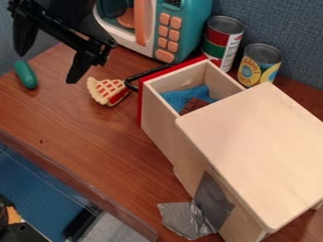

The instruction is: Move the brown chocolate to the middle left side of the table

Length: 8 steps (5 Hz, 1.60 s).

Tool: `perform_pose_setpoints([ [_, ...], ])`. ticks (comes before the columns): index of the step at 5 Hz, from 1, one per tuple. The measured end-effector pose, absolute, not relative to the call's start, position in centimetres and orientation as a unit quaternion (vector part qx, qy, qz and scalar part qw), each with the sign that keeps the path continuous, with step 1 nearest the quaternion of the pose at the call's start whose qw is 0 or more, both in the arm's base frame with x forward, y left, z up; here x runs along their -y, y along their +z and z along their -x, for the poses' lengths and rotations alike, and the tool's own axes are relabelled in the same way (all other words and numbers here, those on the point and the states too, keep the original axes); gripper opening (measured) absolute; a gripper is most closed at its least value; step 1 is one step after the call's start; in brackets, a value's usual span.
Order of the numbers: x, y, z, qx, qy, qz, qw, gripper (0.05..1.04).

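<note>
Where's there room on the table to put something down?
Big bare patch: table between the pie, the drawer and the near edge. Smaller patch: between pickle and pie, under the gripper. Crowded: behind the drawer, by the microwave and two cans.

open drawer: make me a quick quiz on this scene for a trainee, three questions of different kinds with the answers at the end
1. True or false: the brown chocolate bar lies inside the open wooden drawer.

2. Multiple choice: which of these lies closest to the black drawer handle?
a) the green cucumber
b) the lattice-topped pie slice
c) the silver tape

3. Fill in the blank: the cloth in the drawer is ____ in colour.

Key: 1 true; 2 b; 3 blue
</note>
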<state>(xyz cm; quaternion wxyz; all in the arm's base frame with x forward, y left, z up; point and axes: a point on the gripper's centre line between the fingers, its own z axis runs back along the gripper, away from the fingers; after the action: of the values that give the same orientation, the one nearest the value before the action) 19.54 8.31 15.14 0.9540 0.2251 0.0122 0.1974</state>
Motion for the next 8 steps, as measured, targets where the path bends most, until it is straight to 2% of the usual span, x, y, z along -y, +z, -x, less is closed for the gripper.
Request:
perform_pose_setpoints([
  [1,-8.2,14.7,-19.5,-0.020,0.197,-0.223,0.954,1.001],
  [2,-6.5,15.1,-21.7,0.008,0.189,-0.190,0.963,1.001],
  [3,-5.3,14.7,-23.7,0.028,0.178,-0.172,0.968,1.001],
  [5,-3.6,13.4,-26.7,0.055,0.185,-0.104,0.976,1.001],
  [7,-2.9,11.2,-28.7,0.055,0.229,-0.061,0.970,1.001],
  [8,-2.2,10.6,-29.8,0.051,0.234,-0.059,0.969,1.001],
])
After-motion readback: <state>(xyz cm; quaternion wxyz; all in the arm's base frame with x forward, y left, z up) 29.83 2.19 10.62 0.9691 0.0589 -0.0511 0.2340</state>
